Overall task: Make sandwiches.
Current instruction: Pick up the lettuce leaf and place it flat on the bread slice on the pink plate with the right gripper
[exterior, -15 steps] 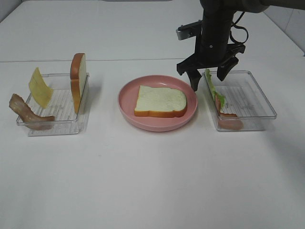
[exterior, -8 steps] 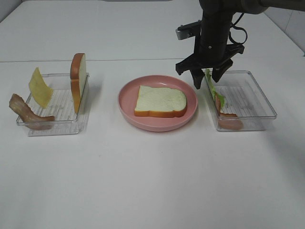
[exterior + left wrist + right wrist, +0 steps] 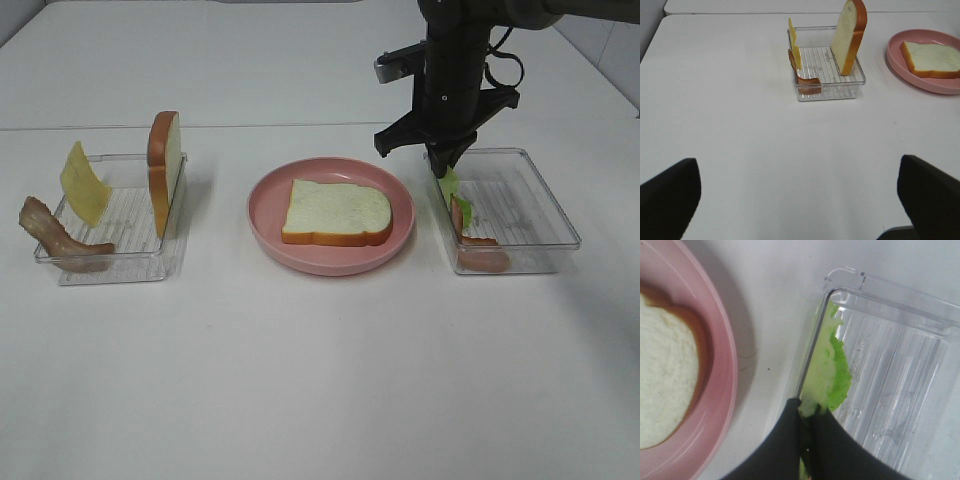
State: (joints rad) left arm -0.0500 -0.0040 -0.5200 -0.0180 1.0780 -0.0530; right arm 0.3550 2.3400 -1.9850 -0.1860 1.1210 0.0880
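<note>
Spread earlier, the right gripper is now clamped onto the lettuce leaf over the white table, the left gripper held wide apart.

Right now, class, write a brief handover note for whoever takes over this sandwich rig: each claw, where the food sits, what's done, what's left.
Left claw: open, empty.
Right claw: shut on the lettuce, in the right tray.
One bread slice lies flat on the pink plate; second slice, cheese and bacon are at the left tray.
Done: base slice placed. Left: lettuce, bacon, cheese, top slice.
</note>
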